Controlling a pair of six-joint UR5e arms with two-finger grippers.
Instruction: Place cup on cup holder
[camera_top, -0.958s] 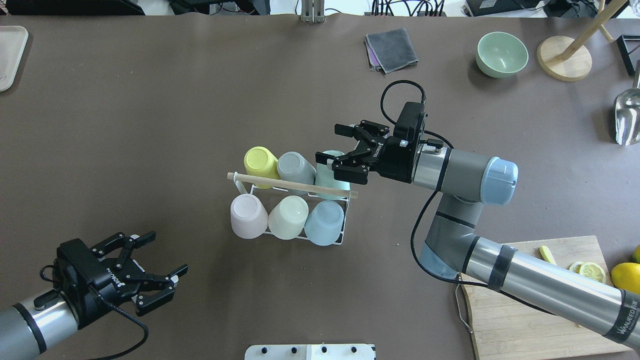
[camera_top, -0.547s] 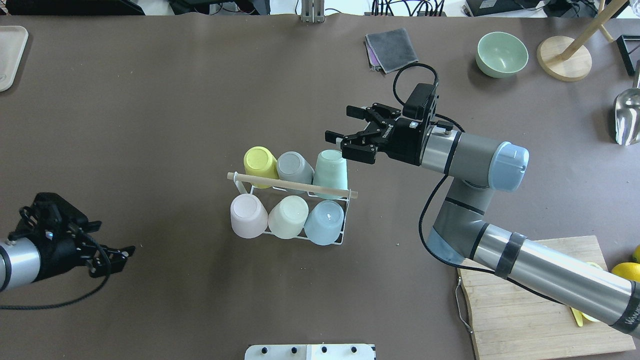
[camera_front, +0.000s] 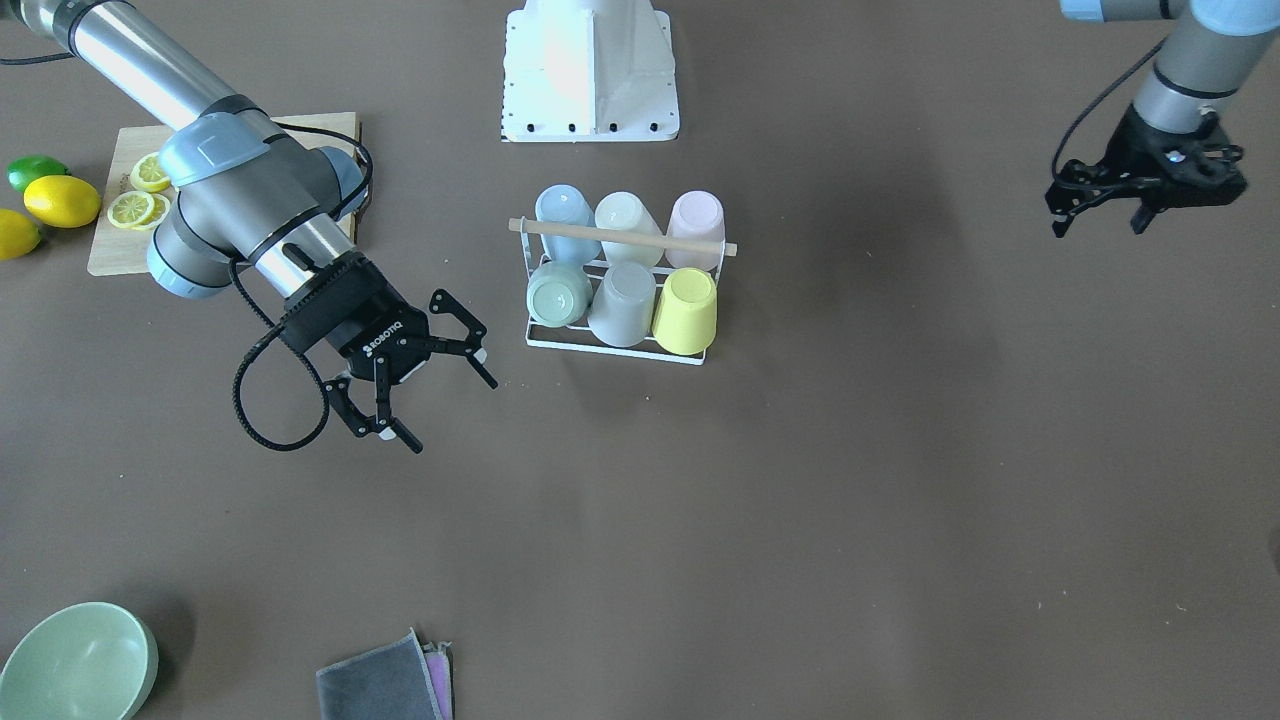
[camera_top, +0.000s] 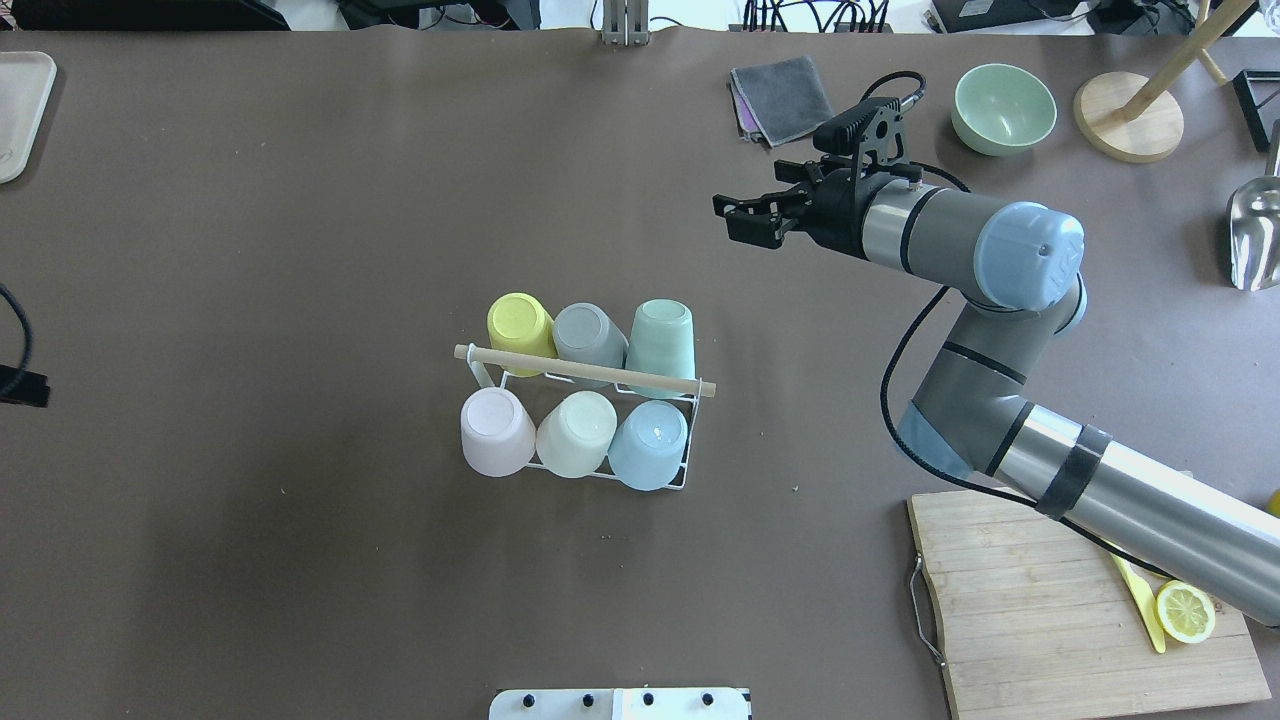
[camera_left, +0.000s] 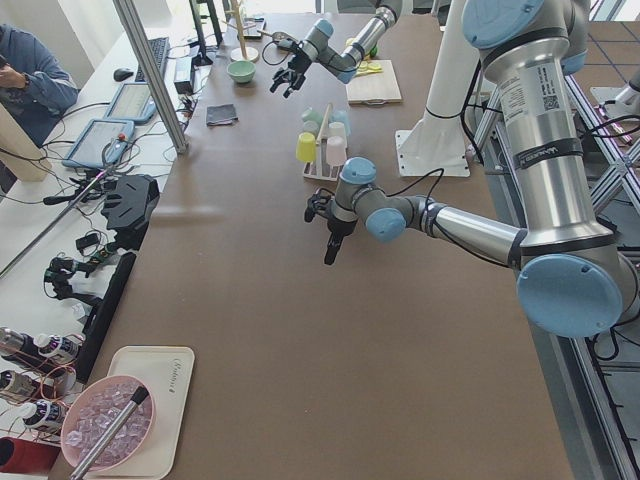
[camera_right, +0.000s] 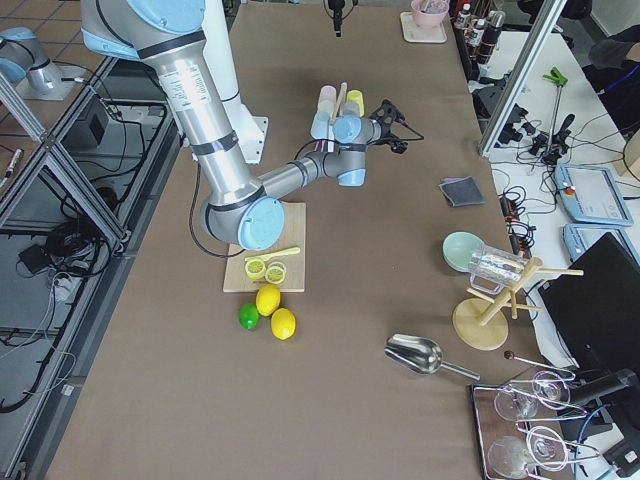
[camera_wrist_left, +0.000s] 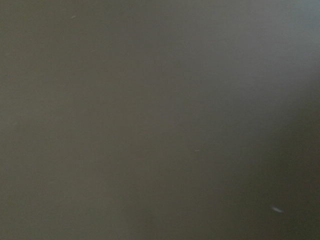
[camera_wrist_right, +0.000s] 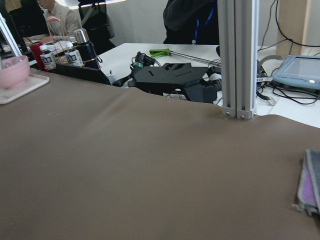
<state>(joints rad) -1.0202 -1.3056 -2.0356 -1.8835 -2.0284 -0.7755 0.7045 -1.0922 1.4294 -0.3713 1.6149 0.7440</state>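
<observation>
The cup holder, a white wire rack with a wooden rod across its top, stands mid-table and also shows in the front view. Several cups sit upside down on it: yellow, grey and mint in the far row, pink, cream and light blue in the near row. My right gripper is open and empty, raised off to the far right of the rack. My left gripper is open and empty, far to the rack's left. The left wrist view shows only blurred table.
A grey cloth, a green bowl, a wooden stand and a metal scoop lie at the far right. A cutting board with a lemon slice is at the near right. A white tray is far left.
My right gripper has drawn back from the mint cup on the rack, to the far right. My left arm has withdrawn leftward, almost out of the overhead view.
</observation>
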